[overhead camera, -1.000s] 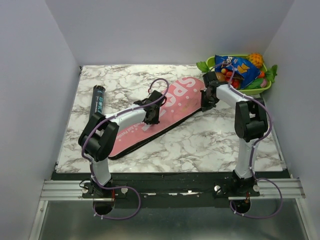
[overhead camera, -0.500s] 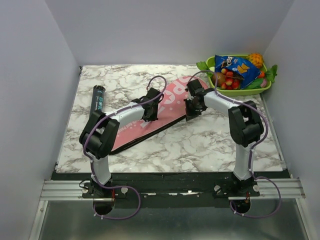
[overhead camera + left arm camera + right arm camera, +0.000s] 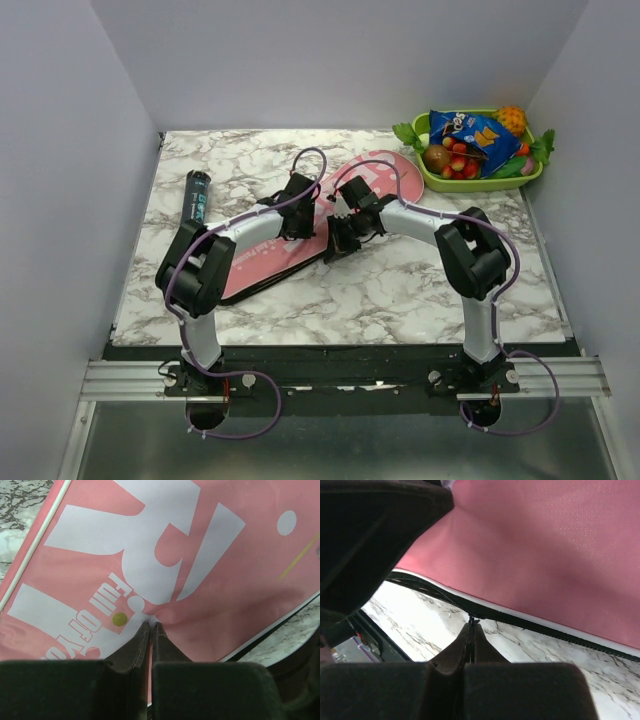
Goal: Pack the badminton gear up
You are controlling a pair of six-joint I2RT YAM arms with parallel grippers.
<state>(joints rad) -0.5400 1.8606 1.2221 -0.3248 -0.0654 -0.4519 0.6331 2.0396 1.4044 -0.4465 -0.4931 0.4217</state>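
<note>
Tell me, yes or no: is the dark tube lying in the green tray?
No, the dark tube lies on the marble table at the left, far from the green tray.

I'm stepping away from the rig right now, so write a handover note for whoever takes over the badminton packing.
Grippers: the left fingers are shut, pinching the fabric of the pink racket bag. The right fingers are shut on the zipper pull at the bag's near edge.
Things: the bag lies diagonally mid-table. The blue-labelled tube lies outside it, on the left arm's side. No rackets or shuttlecocks in view.
Done: zip gripped; how far it is closed is unclear.
Left: finish zipping, pack the tube.
</note>
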